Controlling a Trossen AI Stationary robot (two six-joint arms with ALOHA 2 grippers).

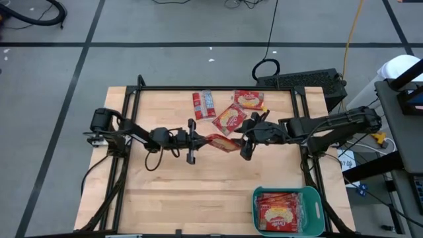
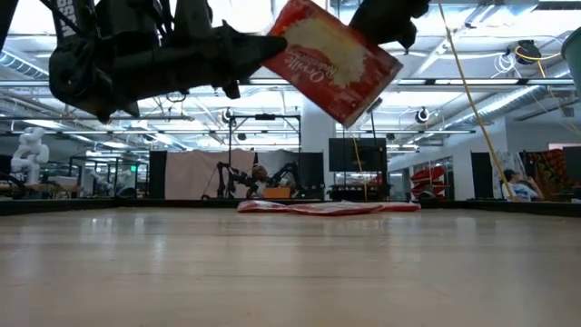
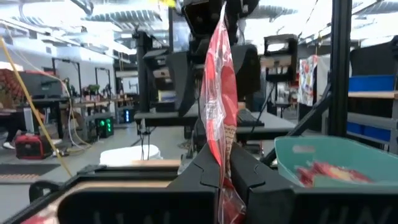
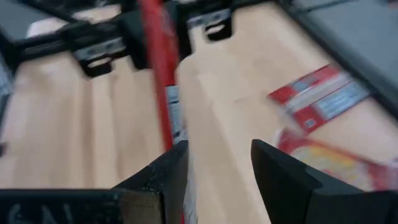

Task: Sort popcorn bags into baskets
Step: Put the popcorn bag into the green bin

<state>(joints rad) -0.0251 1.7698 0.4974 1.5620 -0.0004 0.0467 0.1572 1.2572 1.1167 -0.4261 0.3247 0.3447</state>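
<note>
A red popcorn bag (image 1: 223, 142) hangs high over the table's middle, with my left gripper (image 1: 200, 139) shut on it. It shows edge-on (image 3: 219, 106) in the left wrist view. My right gripper (image 1: 245, 137) is open at the bag's other end. The bag's edge (image 4: 163, 81) runs close past one of its fingers (image 4: 165, 177); I cannot tell if they touch. Three more popcorn bags (image 1: 203, 104), (image 1: 248, 99), (image 1: 230, 119) lie flat at the table's far side. The teal basket (image 1: 310, 196) stands at the near right with bags in it. My left gripper pinches the bag's end nearest the table's left (image 3: 220, 163) between its two fingers. The fingers come about level from the table's left. The bag stands on edge, tilted (image 2: 331, 59), lifted clear of the table and reaching out toward the right arm.
Black frame rails (image 1: 218, 88) run along the table's far edge and sides. Bare wood (image 1: 192, 198) lies between the arms and the near edge. The basket (image 3: 336, 158) also shows in the left wrist view.
</note>
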